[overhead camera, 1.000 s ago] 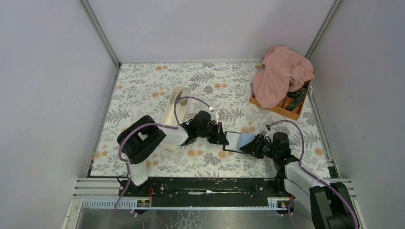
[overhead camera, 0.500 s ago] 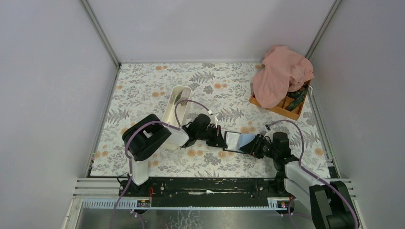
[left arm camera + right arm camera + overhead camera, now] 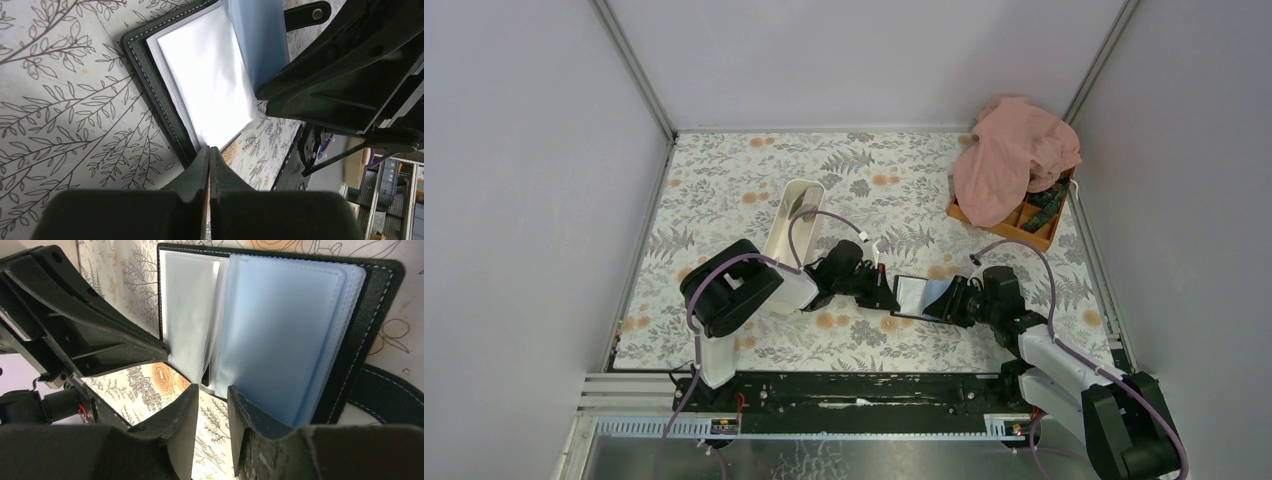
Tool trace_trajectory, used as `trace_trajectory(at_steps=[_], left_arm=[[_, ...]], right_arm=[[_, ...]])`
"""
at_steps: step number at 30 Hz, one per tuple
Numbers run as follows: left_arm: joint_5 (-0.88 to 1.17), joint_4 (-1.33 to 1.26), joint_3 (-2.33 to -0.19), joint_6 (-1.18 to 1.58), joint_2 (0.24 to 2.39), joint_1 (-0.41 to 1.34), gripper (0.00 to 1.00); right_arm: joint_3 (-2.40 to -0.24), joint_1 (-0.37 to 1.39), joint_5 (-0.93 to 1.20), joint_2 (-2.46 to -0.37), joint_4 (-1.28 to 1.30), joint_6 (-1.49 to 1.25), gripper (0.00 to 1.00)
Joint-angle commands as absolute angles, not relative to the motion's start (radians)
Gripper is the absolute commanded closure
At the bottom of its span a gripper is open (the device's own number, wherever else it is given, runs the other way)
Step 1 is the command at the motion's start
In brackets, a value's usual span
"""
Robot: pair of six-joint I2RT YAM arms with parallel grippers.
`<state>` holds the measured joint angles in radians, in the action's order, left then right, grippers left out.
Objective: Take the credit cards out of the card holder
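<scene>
The left gripper has its jaws pressed together with nothing between them. Their joined tip rests at the stitched black edge of the open card holder, on the side facing the desk's left edge. The right gripper has its jaws partly apart. They stand at the holder's near edge close to the spine, with the floral desk showing in the gap. One jaw overlaps the stack of bluish sleeves. Whether it touches them cannot be told, and nothing is clamped.

The card holder lies open and flat close to the desk's near edge, toward the right edge, with pale clear sleeves fanned on its other half.

The left arm rises from the near edge, folds at the elbow and reaches low toward the holder, crossing the near end of a white tray. The right arm stretches low from the near right corner.

Near the far right corner, a pink cloth drapes an orange box.
</scene>
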<state>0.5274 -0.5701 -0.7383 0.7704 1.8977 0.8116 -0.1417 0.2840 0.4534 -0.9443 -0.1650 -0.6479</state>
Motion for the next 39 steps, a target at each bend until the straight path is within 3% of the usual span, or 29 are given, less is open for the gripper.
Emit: trace_trajectory(at_steps=[1,9,14,39], left_arm=[[0.547,-0.596,-0.713,0.770,1.913,0.809,1.00],[0.563,-0.621,-0.697,0.773,1.909,0.798,1.00],[0.572,-0.645,-0.682,0.782,1.905,0.790,1.00],[0.571,-0.626,-0.692,0.772,1.909,0.786,1.00]], right_arm=[[-0.194,0.307,0.337,-0.921,-0.032,-0.601,0.64],[-0.251,0.377,0.266,-0.943,0.037,-0.580,0.65],[-0.233,0.398,0.268,-0.981,-0.013,-0.598,0.83],[-0.216,0.436,0.272,-1.025,-0.102,-0.630,0.76]])
